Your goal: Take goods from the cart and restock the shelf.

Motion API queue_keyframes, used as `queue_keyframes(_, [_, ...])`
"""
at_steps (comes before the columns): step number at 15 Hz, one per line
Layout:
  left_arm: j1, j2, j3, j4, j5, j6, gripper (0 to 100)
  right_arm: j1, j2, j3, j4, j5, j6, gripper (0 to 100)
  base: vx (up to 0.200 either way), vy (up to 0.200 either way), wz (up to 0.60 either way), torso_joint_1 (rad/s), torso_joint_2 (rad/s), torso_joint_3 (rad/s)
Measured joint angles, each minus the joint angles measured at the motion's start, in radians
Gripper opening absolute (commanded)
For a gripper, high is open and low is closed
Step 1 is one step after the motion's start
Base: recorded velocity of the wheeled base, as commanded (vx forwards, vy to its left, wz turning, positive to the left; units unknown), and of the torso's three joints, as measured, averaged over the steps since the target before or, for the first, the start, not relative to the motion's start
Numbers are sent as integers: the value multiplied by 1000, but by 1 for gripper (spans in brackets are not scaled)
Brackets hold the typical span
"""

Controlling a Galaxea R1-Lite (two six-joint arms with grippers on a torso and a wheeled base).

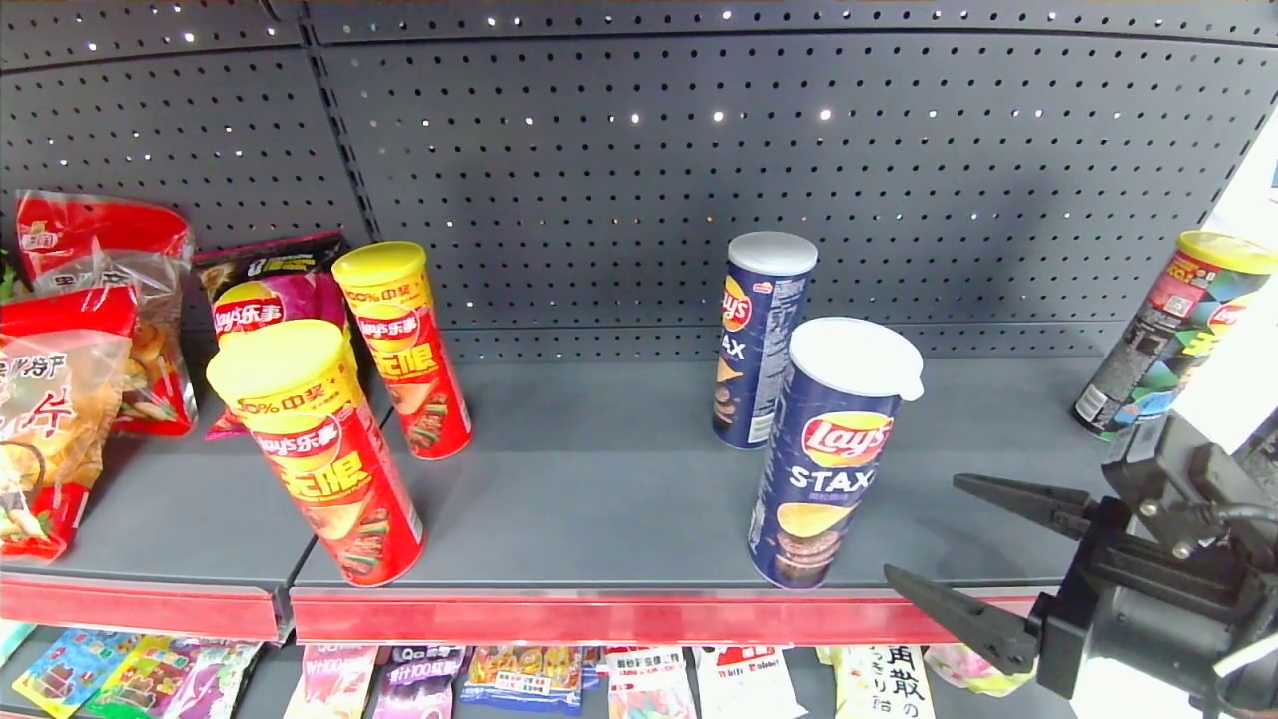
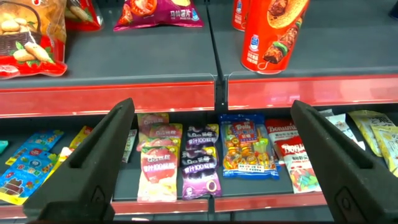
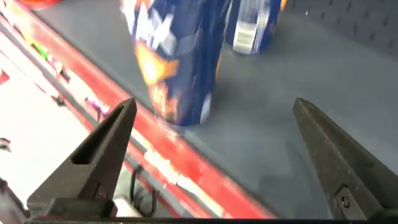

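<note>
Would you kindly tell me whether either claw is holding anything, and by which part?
Nothing is held: the right claw is open, clear of the front blue can, and the left claw is open and empty too.

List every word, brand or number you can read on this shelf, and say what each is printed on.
"Lay's" and "STAX": front blue can.
"AX", the rest turned away: rear blue can.
"100%中奖": front red can, on its yellow band.
"Lay's乐事": purple bag.
Too small or blurred to read: some lower-shelf packets, patterned can, and the fine print on every can.
</note>
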Motion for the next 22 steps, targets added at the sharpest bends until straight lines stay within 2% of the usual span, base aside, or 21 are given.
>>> queue_keyframes(2, [0,0,0,0,0,0,100,-40,-4,13,5,-72,-2,100,0,0,0,0,0,0])
queue_keyframes(5, [0,0,0,0,-2,0,100,-74,59,-42,2,-324,2,100,0,0,0,0,0,0])
queue_keyframes(6, [0,0,-1,0,-2,1,100,-76,89,-69,1,-343,9,100,0,0,0,0,0,0])
queue_keyframes(10, [1,0,-1,0,-2,11,100,-54,177,-108,-3,-320,11,100,0,0,0,0,0,0])
queue_keyframes(22, [0,0,-1,-1,-2,17,100,-3,225,-64,-3,-301,11,100,0,0,0,0,0,0])
